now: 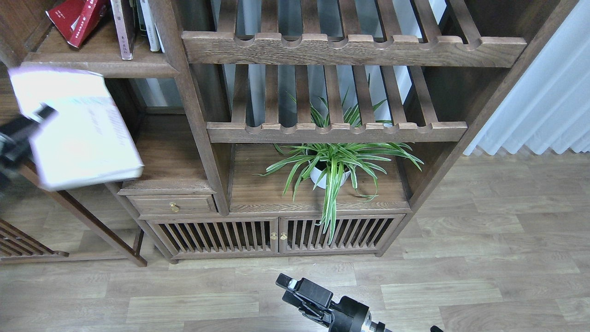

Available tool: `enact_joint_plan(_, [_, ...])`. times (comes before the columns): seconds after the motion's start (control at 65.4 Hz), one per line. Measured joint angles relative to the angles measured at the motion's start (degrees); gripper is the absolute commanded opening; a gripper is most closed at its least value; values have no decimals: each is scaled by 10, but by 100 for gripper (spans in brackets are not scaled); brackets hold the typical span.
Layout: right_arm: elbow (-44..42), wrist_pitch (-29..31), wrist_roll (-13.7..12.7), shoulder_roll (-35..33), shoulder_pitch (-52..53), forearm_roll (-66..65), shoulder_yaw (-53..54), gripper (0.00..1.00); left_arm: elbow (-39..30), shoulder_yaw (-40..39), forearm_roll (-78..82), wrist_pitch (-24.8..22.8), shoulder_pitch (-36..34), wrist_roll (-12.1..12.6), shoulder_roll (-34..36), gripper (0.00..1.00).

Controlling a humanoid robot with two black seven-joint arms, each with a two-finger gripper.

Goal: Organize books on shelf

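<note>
My left gripper (37,119) at the left edge is shut on the pale lavender-white book (78,133) and holds it tilted in the air, below and in front of the dark wood shelf plank (101,65). One black finger (44,112) lies across its cover. On the plank the red book (76,18) leans to the right, and the dark maroon book (122,27) stands upright beside other upright books (150,23). My right gripper (289,287) hovers low over the floor at the bottom centre, empty. Its fingers are too dark to tell apart.
Two slatted racks with notched front rails (350,48) (336,131) fill the cabinet's middle. A potted spider plant (329,173) stands on the lower board. A small drawer (173,205) and slatted doors (276,235) sit below. A curtain (544,101) hangs at the right.
</note>
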Motion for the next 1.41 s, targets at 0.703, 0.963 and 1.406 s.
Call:
enact_joint_plan(0.703, [-15,0,0,0,1,1,-1,99,296,264,169,0,-517,42,-5,6])
enact_joint_plan(0.963, [-13,0,0,0,-3,2,0,99,339,305,174,1,-594,50,-47,6])
enact_joint_plan(1.406, [-10,0,0,0,-2,2,-1,99,388,308,233,0,-631,56,-112,6])
